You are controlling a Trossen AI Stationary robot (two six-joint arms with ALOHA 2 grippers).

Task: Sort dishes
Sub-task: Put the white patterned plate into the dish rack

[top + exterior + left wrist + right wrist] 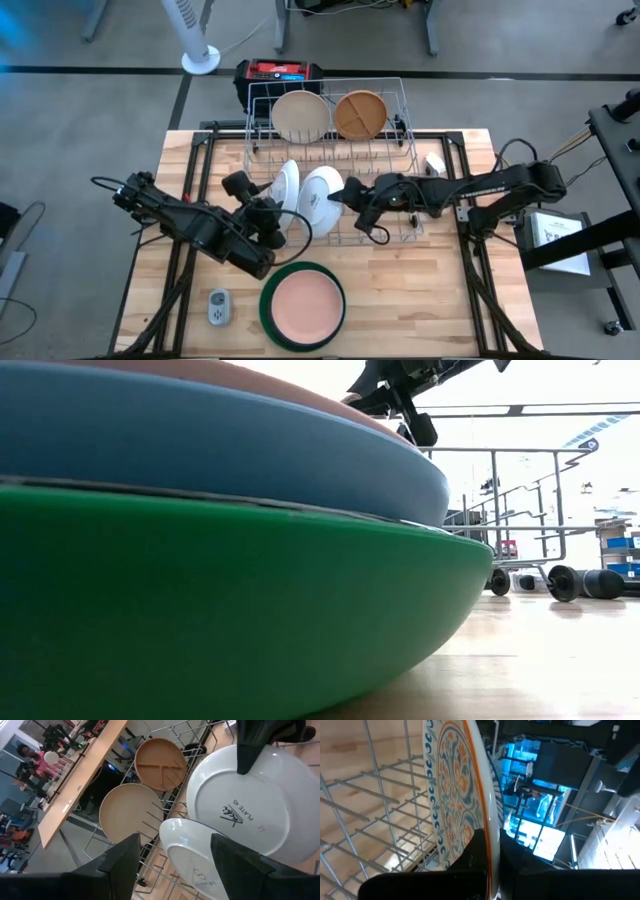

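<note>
Right tool (pixel 338 196): clamped on the rim of the patterned white plate (pixel 321 197), which stands on edge in the wire rack (pixel 395 140); the right wrist view shows a blue and orange pattern on its face.
Left tool (pixel 277 212): fingers spread, holding nothing, just beside the small white plate (pixel 287 187), which also stands on edge in the rack, next to the patterned plate.
Cream plate (pixel 299 115) and tan divided plate (pixel 360 113): upright, side by side in the rack's far row.
Stack at the near bench (pixel 420 300) edge: pink plate (pixel 303 305) on top, a blue dish (pixel 200 455) beneath it, green plate (pixel 268 310) at the bottom.
Grey gadget (pixel 218 307): flat on the bench, left of the stack.
</note>
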